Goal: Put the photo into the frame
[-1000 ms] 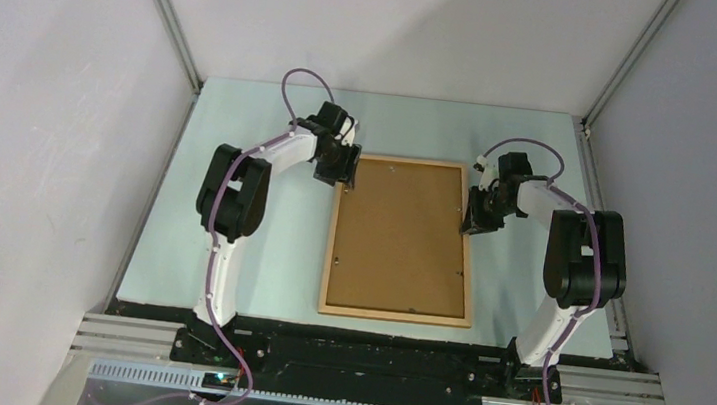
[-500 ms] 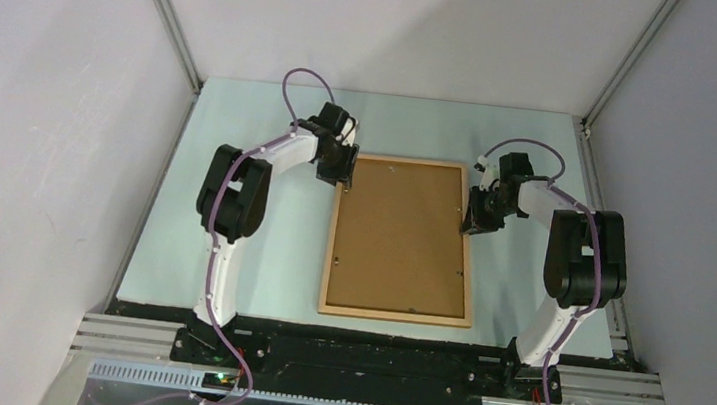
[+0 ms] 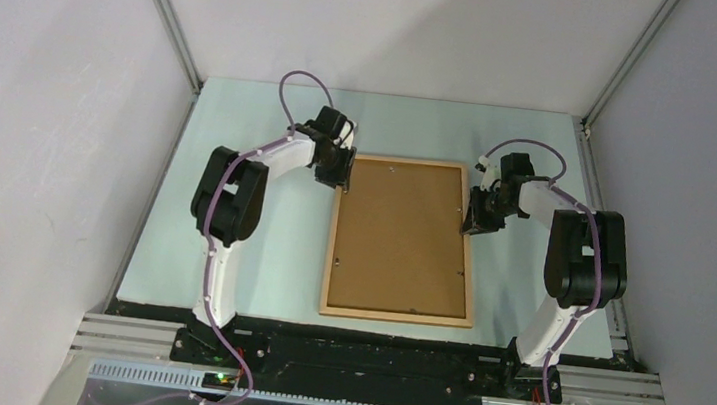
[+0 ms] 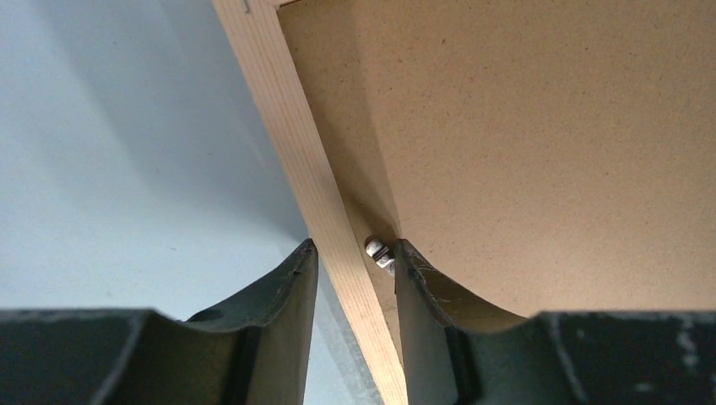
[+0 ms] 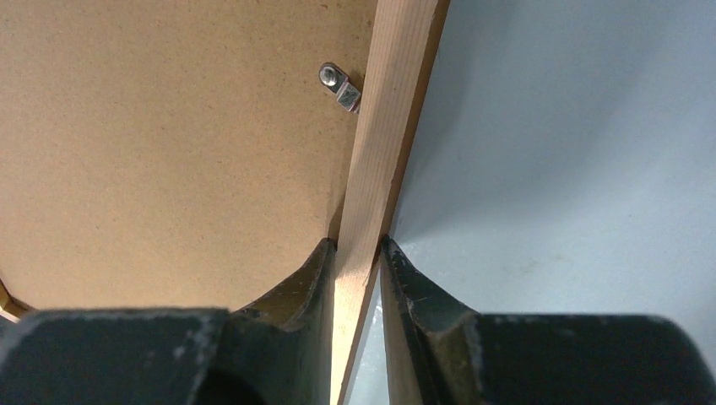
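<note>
A plain brown backing board (image 3: pixel 402 232) lies flat on the pale blue-green table (image 3: pixel 280 245), a small metal clip (image 5: pixel 339 87) at its edge.

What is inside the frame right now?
A brown backing board fills the frame, with small metal clips at its edges. No photo shows; whether one lies under the board is hidden.
</note>
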Robot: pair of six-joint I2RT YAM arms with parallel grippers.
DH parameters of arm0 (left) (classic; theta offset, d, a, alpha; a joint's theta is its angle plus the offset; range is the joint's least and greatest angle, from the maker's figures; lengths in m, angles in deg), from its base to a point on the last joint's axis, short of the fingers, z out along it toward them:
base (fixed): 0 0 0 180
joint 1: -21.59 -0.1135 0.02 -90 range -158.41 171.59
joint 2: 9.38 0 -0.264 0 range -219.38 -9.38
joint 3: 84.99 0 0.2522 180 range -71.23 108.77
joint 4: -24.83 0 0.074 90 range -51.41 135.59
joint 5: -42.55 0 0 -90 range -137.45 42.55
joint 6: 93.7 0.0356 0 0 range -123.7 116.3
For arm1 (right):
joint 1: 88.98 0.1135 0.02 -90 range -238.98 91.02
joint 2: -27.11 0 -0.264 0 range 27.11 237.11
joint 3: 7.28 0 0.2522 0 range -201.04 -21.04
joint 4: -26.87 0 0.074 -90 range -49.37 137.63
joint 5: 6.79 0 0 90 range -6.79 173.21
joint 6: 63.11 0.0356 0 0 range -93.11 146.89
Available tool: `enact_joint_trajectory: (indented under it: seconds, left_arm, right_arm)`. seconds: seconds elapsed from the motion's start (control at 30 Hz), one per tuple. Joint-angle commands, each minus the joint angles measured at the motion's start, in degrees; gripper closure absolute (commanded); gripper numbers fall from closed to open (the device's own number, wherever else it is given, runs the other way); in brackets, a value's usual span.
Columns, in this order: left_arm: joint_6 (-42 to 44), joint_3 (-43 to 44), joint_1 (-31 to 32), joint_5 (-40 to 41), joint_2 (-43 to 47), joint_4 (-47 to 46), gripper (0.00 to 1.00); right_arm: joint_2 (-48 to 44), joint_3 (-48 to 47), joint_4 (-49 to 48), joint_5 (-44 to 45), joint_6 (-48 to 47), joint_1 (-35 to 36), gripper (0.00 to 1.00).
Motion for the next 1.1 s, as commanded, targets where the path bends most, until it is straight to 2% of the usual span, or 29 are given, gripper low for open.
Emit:
enact_joint_trajectory:
  seconds: [0.0, 0.87, 0.97, 1.07]
  left_arm:
    - [1.7, -1.6, 0.0, 1.0, 2.9, 1.6, 0.59]
    - [3.1, -4.4, -0.3, 0.3, 5.8, 1.6, 0.70]
    - [3.3, -4.9, -0.7, -0.3, 6.4, 1.5, 0.70]
    - [3.3, -5.2, -1.1, -1.0, 6.7, 1.5, 0.65]
  right_arm:
    - [-1.1, 0.6, 1.0, 1.9, -1.5, -0.8, 0.95]
    - [-0.7, 0.6, 0.5, 2.8, -0.9, -0.9, 0.96]
    - [-0.7, 0.6, 0.3, 2.9, -0.7, -1.0, 0.97]
    - [-0.5, 0.6, 0.1, 2.8, -0.6, -1.0, 0.97]
